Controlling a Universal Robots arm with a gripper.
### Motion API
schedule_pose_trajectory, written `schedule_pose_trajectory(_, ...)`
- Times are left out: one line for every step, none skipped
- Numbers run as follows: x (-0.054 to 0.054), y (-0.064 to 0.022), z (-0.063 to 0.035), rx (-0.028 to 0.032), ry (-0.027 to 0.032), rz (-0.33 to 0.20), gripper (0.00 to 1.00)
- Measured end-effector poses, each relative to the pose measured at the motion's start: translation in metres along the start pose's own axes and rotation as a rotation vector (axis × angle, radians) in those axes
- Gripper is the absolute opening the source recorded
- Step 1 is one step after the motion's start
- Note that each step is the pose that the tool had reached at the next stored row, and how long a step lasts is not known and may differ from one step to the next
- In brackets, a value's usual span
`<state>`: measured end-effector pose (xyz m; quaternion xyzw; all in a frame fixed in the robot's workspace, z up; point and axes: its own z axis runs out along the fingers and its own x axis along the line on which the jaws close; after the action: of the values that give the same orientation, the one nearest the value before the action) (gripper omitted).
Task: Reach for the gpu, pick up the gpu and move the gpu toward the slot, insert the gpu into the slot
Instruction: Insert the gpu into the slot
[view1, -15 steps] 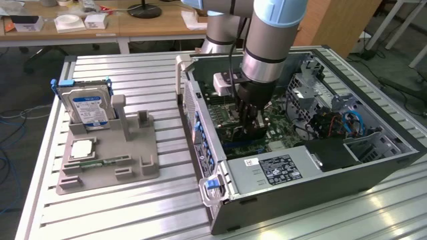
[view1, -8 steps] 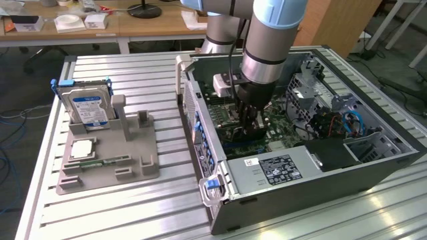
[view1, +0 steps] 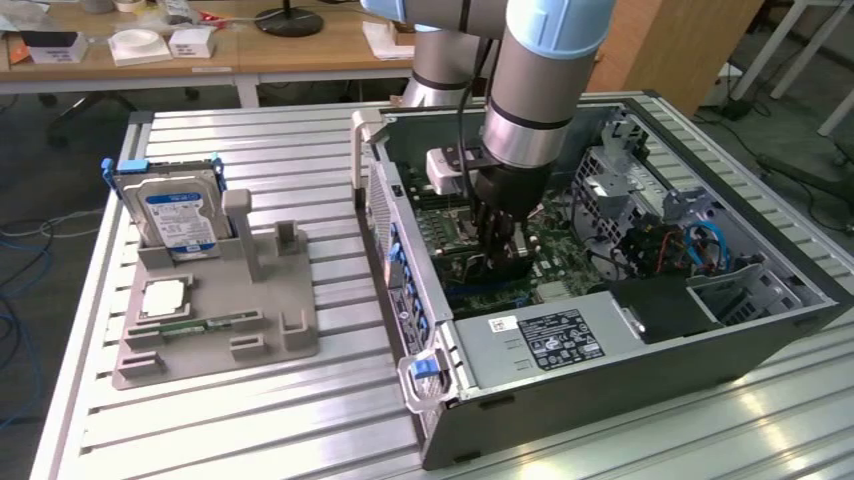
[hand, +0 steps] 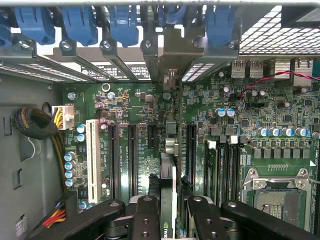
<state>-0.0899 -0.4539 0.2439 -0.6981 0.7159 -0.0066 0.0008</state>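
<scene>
Deep inside the open PC case (view1: 400, 230), my gripper (view1: 501, 255) hangs low over the green motherboard (hand: 130, 100). In the wrist view the gripper (hand: 169, 205) is shut on the gpu (hand: 170, 150), a thin dark card seen edge-on. The card's silver bracket end (hand: 170, 55) points toward the case's rear openings. It stands upright just over the board, between a short black connector (hand: 150, 135) and a long black slot (hand: 190, 147). The card hides whatever lies directly under it, and I cannot tell whether its lower edge touches a slot.
Blue retaining latches (hand: 80, 25) line the case's rear wall. A white slot (hand: 92, 150), RAM slots (hand: 222, 170) and the square CPU socket (hand: 277, 192) flank the card. On the exterior view's left, a grey fixture (view1: 220, 345) holds a hard drive (view1: 180, 215), a CPU (view1: 163, 297) and a memory stick (view1: 214, 323).
</scene>
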Motion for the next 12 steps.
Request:
schedule_pose_trajectory(0.0,0.0001,0.0,0.0001,0.0,0.0,0.26)
schedule_pose_trajectory(0.0,0.0002,0.0,0.0001,0.0,0.0,0.26)
schedule_pose_trajectory(0.0,0.0002,0.0,0.0001,0.0,0.0,0.26)
schedule_pose_trajectory(0.0,0.0003,0.0,0.0001,0.0,0.0,0.26)
schedule_pose_trajectory(0.0,0.0005,0.0,0.0002,0.0,0.0,0.26)
schedule_pose_trajectory(0.0,0.0007,0.0001,0.0002,-0.0001,0.0,0.26)
schedule_pose_trajectory(0.0001,0.001,0.0004,0.0001,0.0001,0.0,0.26)
schedule_pose_trajectory(0.0001,0.0014,0.0009,0.0,0.0005,0.0,0.26)
schedule_pose_trajectory(0.0,0.0018,0.0024,0.0,-0.0004,0.0,0.26)
schedule_pose_trajectory(0.0001,0.002,0.0034,-0.0002,0.0002,0.0,0.26)
schedule_pose_trajectory(0.0001,0.0021,0.0041,-0.0002,0.0005,0.0,0.26)
schedule_pose_trajectory(0.0001,0.0021,0.0043,-0.0003,0.0007,0.0,0.26)
